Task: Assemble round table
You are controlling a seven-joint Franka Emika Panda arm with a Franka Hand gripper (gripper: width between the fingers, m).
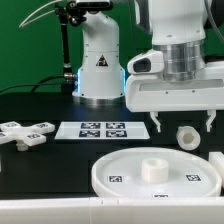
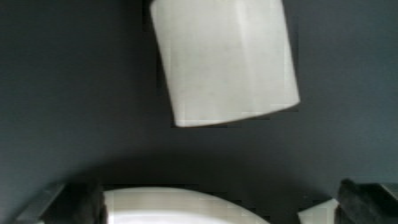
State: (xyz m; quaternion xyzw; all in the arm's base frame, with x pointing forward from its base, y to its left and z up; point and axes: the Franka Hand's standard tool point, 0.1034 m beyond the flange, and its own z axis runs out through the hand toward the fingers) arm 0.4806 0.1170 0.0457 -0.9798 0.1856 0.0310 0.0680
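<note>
The short thick cylinder leg (image 1: 186, 134) lies on the black table at the exterior view's right. My gripper (image 1: 184, 122) hangs just above it, open, with one finger on each side. In the wrist view the leg (image 2: 178, 205) shows as a long white shape at the top middle. The large rimmed round disc (image 1: 110, 170) lies at the front, with a raised hub in its middle. The cross-shaped foot (image 1: 25, 131) lies at the exterior view's left.
The marker board (image 1: 100, 130) lies flat between the foot and the leg. The robot base (image 1: 98, 65) stands behind it. A plain white block (image 2: 222, 60) lies at the bottom right in the wrist view and shows at the exterior view's right edge (image 1: 218, 162).
</note>
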